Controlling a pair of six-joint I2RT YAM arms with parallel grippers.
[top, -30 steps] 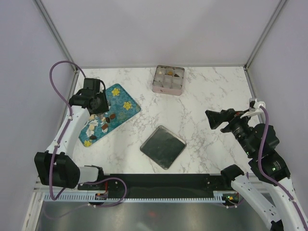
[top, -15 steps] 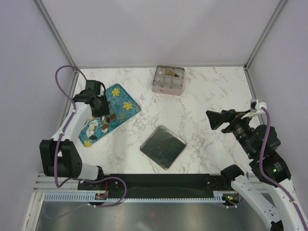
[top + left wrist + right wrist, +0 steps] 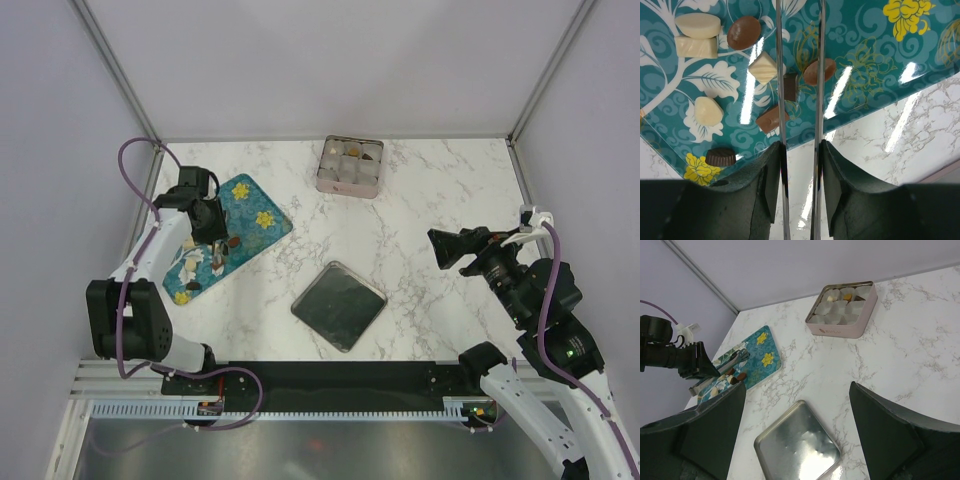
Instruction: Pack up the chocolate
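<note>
Several chocolate pieces [image 3: 743, 32] lie on a teal flowered tray [image 3: 875, 65]: whitish ones [image 3: 707, 111], brown ones [image 3: 771, 119] and a dark cup-shaped one [image 3: 720, 156]. My left gripper [image 3: 799, 145] is shut on metal tongs [image 3: 781, 100]. The tongs' two blades reach over the tray, with a dark square piece [image 3: 790, 87] between them and a reddish oval piece [image 3: 827, 70] at the right blade. In the top view the left gripper [image 3: 212, 228] is over the tray [image 3: 255, 205]. My right gripper [image 3: 437, 247] is open and empty, high over the table's right side.
A pink square tin [image 3: 350, 166] with pale paper cups stands at the back centre, with a few pieces in it [image 3: 842, 308]. Its silver lid [image 3: 339, 305] lies flat near the front centre. The cage posts and walls close in the table's sides.
My left gripper with the tongs has moved lower over the tray's chocolates. The right arm has not moved.
</note>
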